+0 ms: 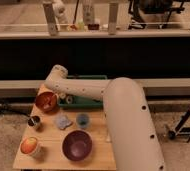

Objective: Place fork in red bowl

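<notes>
Small wooden table (50, 136), viewed from above and in front.

- **At 10 o'clock on the tabletop:** red bowl (46, 101), rust-red, glossy inside, upright near the left edge.
- **Just beside the bowl's rim, at its 2 o'clock:** gripper (61, 96), at the end of the white arm (88, 90), low over the table's far side between bowl and green tray (86, 105). Degree of opening and any held object: cannot tell.
- **Fork:** not made out. Pale patch inside the bowl, whether utensil or sheen undecidable.
- **At 12 to 1 o'clock:** the green tray, partly covered by the arm.
- **Near centre:** crumpled grey-blue cloth (63, 121) and, just beside it at 3 o'clock, small blue cup (82, 120).
- **At 9 o'clock:** small dark metal cup (35, 121).
- **At 6 o'clock:** dark purple bowl (77, 145), larger than the red one and well apart from it.
- **At 7 to 8 o'clock:** orange-and-white cup (30, 146).
- **Across the table's right side:** the arm's bulky white link, running down toward 5 o'clock.
</notes>
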You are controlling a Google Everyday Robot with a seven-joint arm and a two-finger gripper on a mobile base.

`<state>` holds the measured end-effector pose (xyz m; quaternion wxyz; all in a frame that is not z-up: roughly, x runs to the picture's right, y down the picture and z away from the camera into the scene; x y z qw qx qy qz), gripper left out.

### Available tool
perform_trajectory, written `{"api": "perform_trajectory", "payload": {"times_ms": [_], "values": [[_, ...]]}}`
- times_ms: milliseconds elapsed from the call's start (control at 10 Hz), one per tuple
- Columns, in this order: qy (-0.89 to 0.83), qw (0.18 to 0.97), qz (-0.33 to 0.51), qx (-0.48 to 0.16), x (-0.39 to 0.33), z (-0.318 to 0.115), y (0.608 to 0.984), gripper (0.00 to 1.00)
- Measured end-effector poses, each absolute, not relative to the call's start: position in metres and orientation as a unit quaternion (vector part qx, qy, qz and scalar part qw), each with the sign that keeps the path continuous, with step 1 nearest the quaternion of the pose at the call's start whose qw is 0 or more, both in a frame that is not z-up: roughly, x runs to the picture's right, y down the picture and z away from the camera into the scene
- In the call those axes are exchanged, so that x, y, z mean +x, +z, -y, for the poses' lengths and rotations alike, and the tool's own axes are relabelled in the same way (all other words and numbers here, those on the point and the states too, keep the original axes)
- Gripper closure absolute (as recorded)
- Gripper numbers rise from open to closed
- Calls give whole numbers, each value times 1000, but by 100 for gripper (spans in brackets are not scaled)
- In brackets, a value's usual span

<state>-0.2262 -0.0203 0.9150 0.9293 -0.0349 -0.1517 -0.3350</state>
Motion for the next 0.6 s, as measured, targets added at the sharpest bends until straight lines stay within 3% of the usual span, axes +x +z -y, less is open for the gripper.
{"api": "perform_trajectory", "payload": {"times_ms": [600], "values": [[-323, 933, 158, -27, -226, 23, 912, 20]]}}
